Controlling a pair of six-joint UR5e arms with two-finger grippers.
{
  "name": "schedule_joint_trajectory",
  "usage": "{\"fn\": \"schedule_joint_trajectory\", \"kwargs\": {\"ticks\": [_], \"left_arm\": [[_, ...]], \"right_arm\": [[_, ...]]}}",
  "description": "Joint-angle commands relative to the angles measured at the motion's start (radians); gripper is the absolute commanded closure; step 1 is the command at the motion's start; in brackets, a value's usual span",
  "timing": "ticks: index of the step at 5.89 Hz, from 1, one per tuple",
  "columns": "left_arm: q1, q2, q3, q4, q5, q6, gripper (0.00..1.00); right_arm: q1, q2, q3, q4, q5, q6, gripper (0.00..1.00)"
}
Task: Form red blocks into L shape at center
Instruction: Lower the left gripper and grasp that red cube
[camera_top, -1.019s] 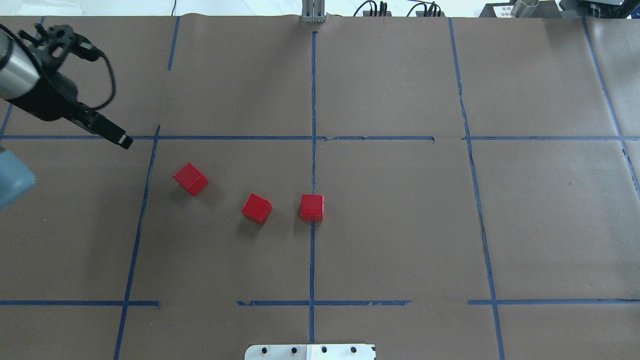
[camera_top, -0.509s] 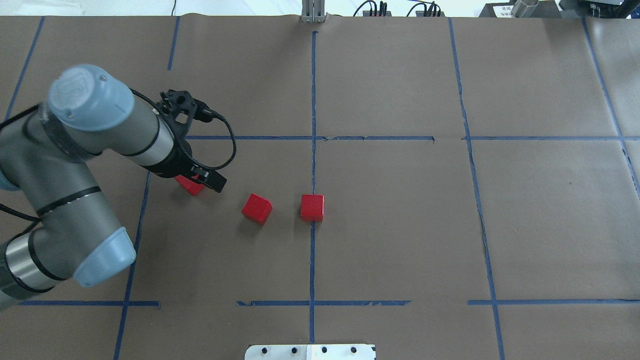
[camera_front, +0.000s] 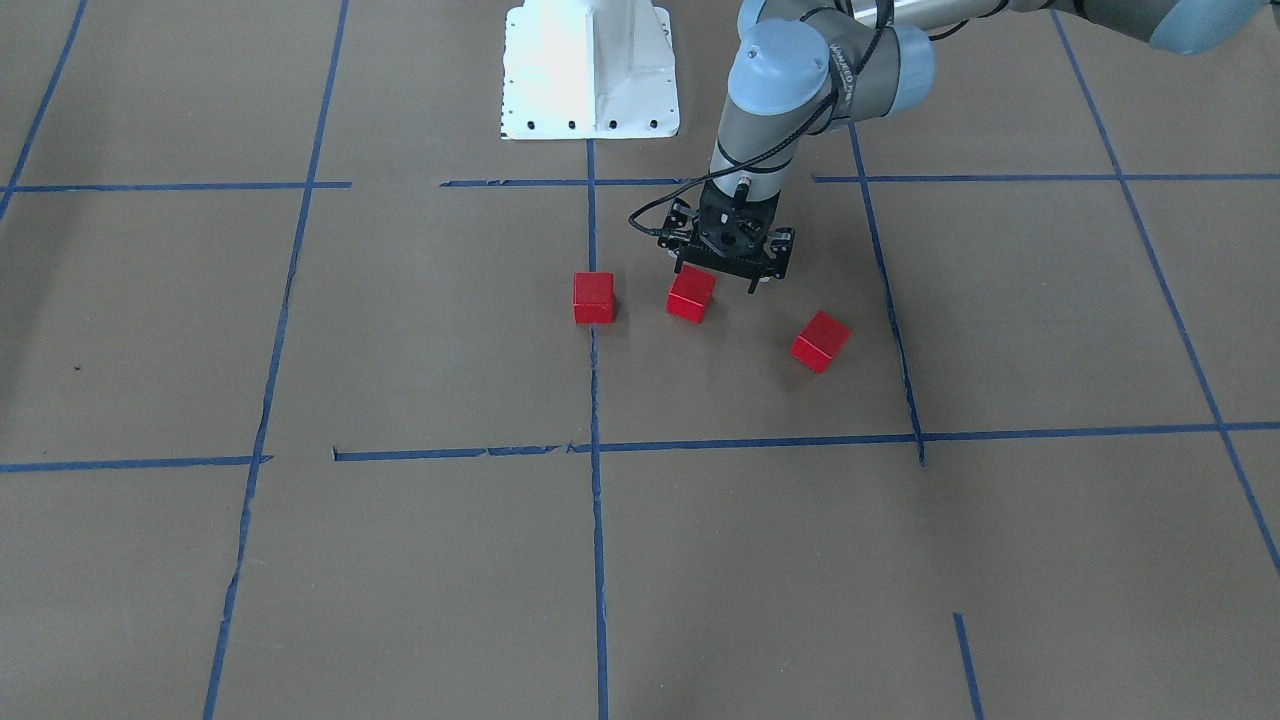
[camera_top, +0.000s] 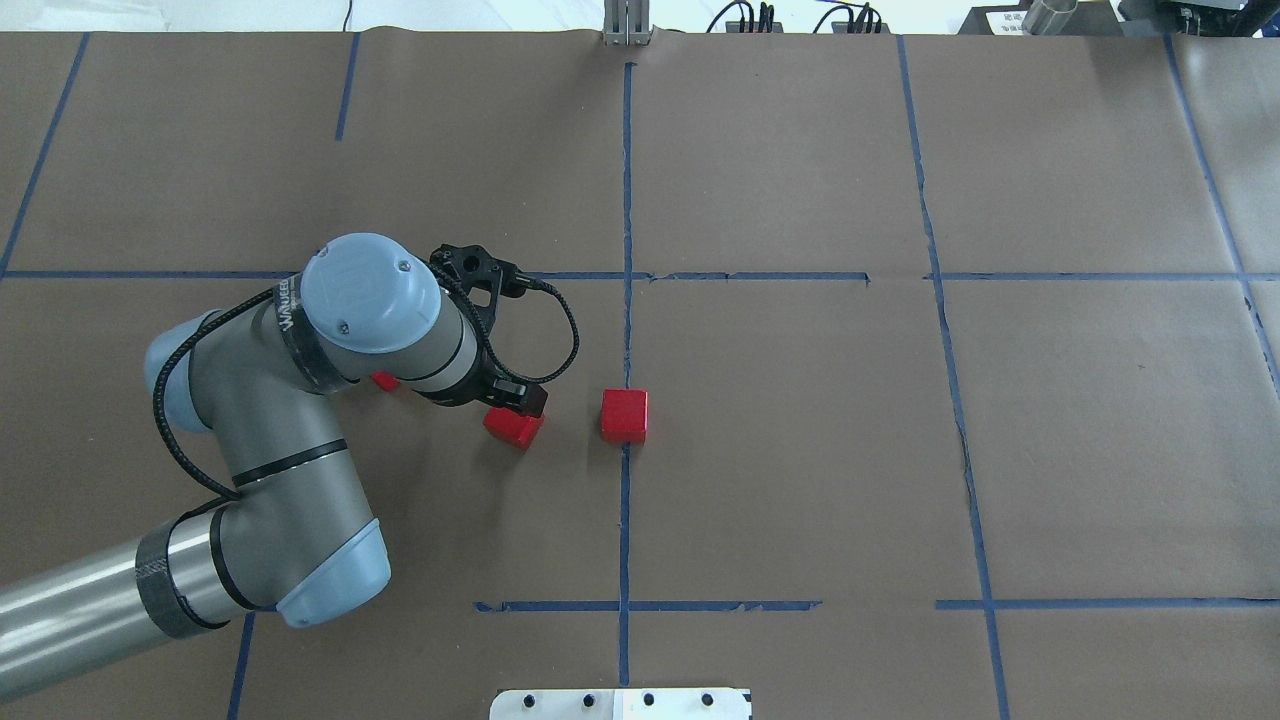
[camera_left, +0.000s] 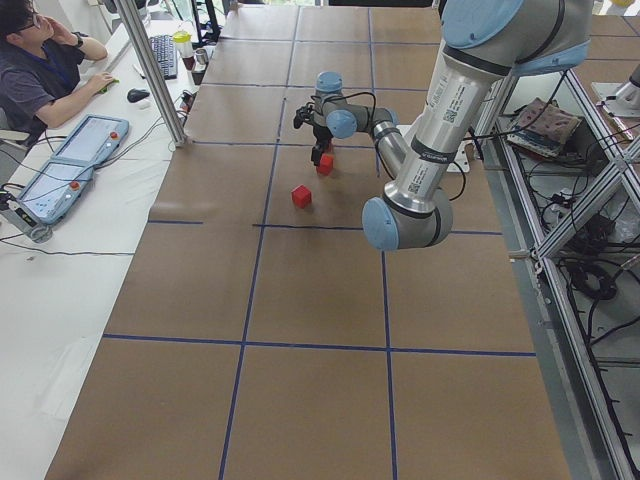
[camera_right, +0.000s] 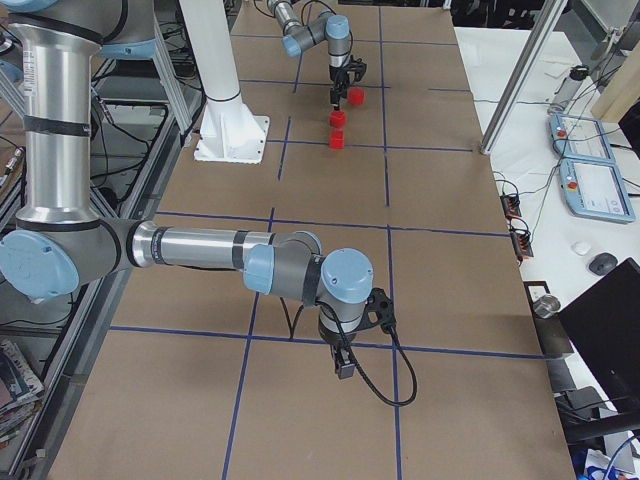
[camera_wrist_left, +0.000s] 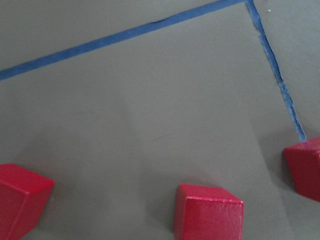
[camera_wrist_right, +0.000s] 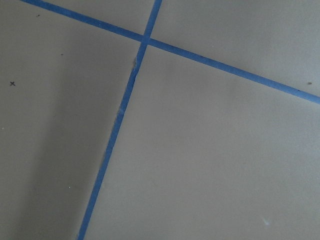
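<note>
Right now 3 small, bright-red, plain cube blocks sit apart on the brown paper cover. All are inside the center (camera_front: 450, 320), the middle box marked with blue tape. They do not make an L yet.

The first red block (camera_front: 594, 297) sits right on the straight blue tape line (camera_front: 592, 390) that cuts the box in 2. That looks like a good corner to build from. The second red block (camera_front: 691, 295) is near it, on the robot's left side, and is turned a little. The third red block (camera_front: 820, 341) is further out on that same side. It is turned too, and is well apart from the other 2.

The left gripper (camera_front: 728, 270) points down and hangs close over the second red block, most likely because this is the nearest one to move. I cannot tell if it touches the block. Its jaws are wide open. The left wrist view shows only blocks and paper.

The right gripper (camera_right: 343, 362) hangs high over bare paper, well away from the blocks, likely to keep out of the way. Its jaws cannot be judged.

I think the second block needs to be turned square before it goes beside the first one.
</note>
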Motion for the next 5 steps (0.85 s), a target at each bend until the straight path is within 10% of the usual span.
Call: {"fn": "schedule_joint_trajectory", "kwargs": {"ticks": [1,5], "left_arm": [[0.014,-0.011,0.03,-0.003,0.014,-0.011,0.0],[0.036,-0.054,0.091,-0.008,0.012,-0.051,0.0]], "right_arm": [[0.0,-0.002,0.0,0.001,0.0,0.0,0.0],[0.0,-0.003,-0.007,-0.001,-0.002,0.0,0.0]]}}
